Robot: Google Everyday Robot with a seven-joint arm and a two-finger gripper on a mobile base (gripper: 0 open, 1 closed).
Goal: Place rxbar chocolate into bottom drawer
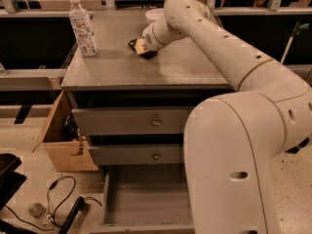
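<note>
My gripper (140,48) is down on the top of the grey drawer cabinet (122,67), near its back middle. A small black-wrapped bar, the rxbar chocolate (132,43), shows as a dark edge right at the gripper's left side, touching it; most of it is hidden by the gripper. The bottom drawer (146,196) is pulled out at the foot of the cabinet and shows a plain grey inside with nothing in it. My arm partly covers its right side.
A clear water bottle (82,26) stands upright on the cabinet top at the left. A white bowl (154,14) sits behind my arm. Two shut upper drawers with knobs (155,123). An open cardboard box (59,143) and cables (58,201) lie on the floor at the left.
</note>
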